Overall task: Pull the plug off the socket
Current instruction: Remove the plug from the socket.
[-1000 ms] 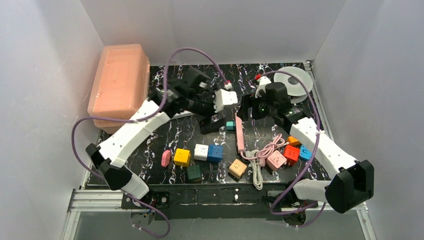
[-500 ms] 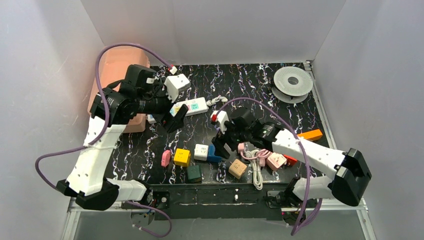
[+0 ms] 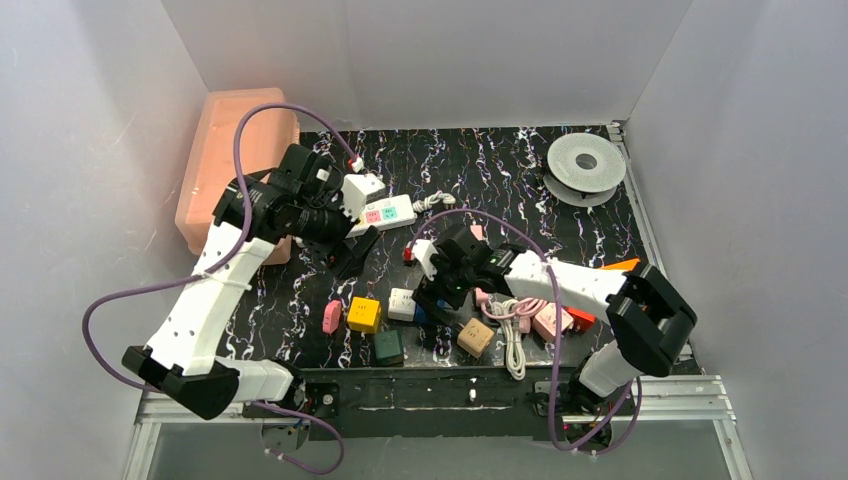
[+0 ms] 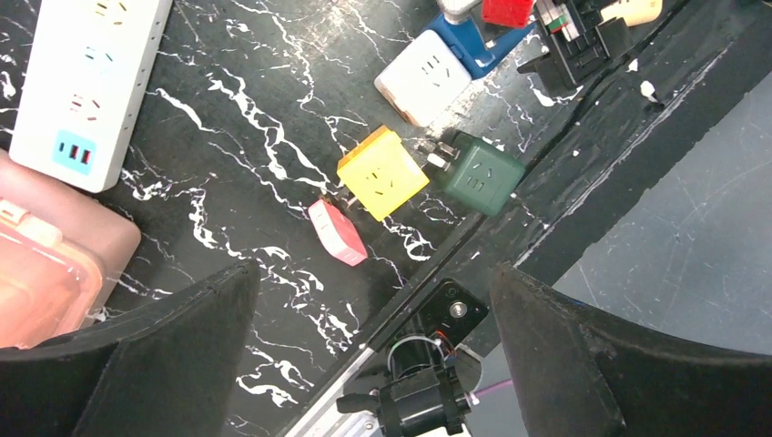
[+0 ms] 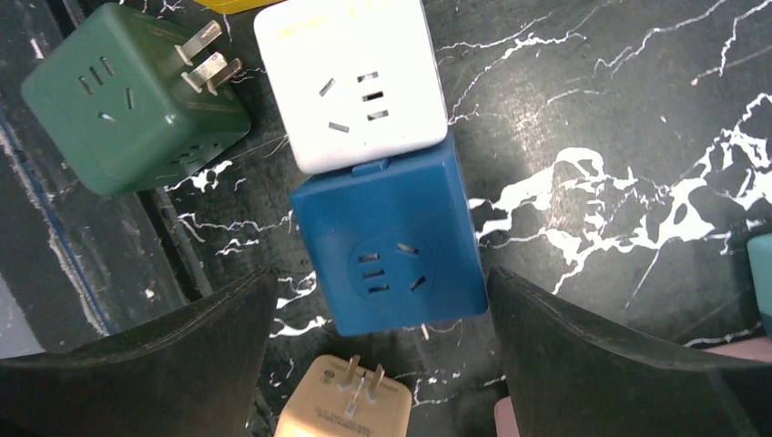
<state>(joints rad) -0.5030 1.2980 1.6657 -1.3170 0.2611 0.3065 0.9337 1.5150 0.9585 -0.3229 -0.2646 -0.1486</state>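
Socket (image 3: 388,212): white cube adapter, lower centre of top view, visible outlet faces bare; blue cube adapter (image 5: 401,218) still plugged into white cube, beneath spread right pincer (image 5: 380,273); left pincer (image 4: 371,273) spread, empty; pull not yet done.
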